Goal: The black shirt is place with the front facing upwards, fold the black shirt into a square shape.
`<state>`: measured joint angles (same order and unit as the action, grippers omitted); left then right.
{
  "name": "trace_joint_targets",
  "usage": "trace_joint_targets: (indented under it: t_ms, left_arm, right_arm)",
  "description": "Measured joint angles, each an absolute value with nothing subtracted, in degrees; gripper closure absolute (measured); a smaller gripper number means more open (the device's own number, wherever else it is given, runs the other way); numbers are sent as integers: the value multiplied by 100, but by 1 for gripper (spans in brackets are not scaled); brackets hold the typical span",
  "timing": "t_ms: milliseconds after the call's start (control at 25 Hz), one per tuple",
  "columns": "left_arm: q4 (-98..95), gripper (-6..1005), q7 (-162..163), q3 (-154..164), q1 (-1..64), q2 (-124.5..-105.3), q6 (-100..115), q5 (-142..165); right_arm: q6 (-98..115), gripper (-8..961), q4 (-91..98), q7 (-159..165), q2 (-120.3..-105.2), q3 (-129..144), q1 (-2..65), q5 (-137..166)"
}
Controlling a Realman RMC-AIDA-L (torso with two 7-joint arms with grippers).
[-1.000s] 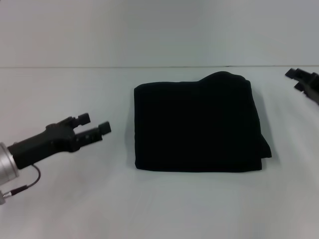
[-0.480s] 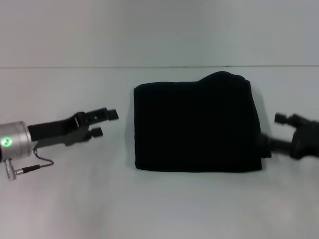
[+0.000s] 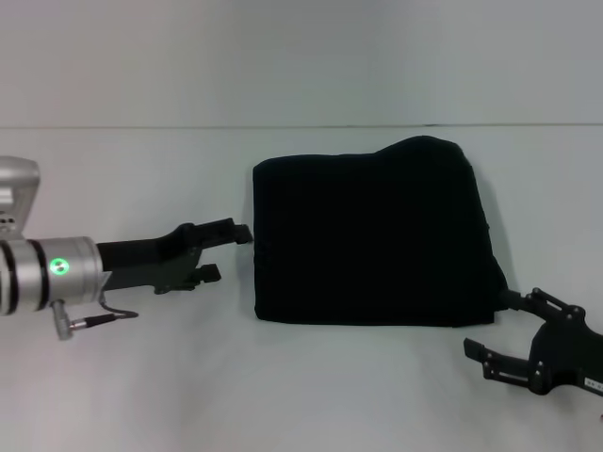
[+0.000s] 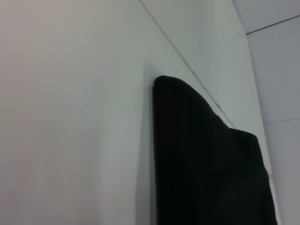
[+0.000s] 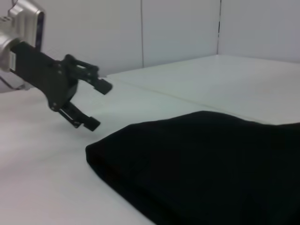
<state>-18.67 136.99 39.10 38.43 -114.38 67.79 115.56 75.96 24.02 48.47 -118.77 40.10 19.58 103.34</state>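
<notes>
The shirt (image 3: 372,240) sits in the middle of the white tabletop (image 3: 141,386), already stacked into a thick, roughly square bundle. No lettering or label shows, just plain matte black fabric. The edges are rounded and puffy rather than crisp, and the far right corner bulges up in a soft hump. At the near right corner a bit of cloth sticks out past the outline.

Judging by the look, it's soft cotton: light, floppy, no stiffness at all, and several layers deep. It probably won't slip much on the tabletop, but the layers could slide over each other if only the top one gets pinched. The best place to grab looks like a folded edge or corner, taking all the layers at once, not the flat middle.

The left pincer (image 3: 224,252) is low, just beside the shirt's left edge, jaws spread wide with one tip nearly touching the fabric; the right wrist view shows the same gap (image 5: 92,102). The right pincer (image 3: 509,331) is down by the near right corner, also spread wide and holding nothing, one tip close to that stray bit of cloth.
</notes>
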Motion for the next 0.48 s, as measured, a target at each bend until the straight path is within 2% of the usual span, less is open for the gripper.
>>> trace_joint_targets:
  t_ms: [480]
  left_arm:
    - [-1828, 131, 13711, 4214, 4120, -11736, 6096, 11575]
  right_arm:
    - [7666, 8, 2276, 4849, -11883, 3955, 1888, 10311]
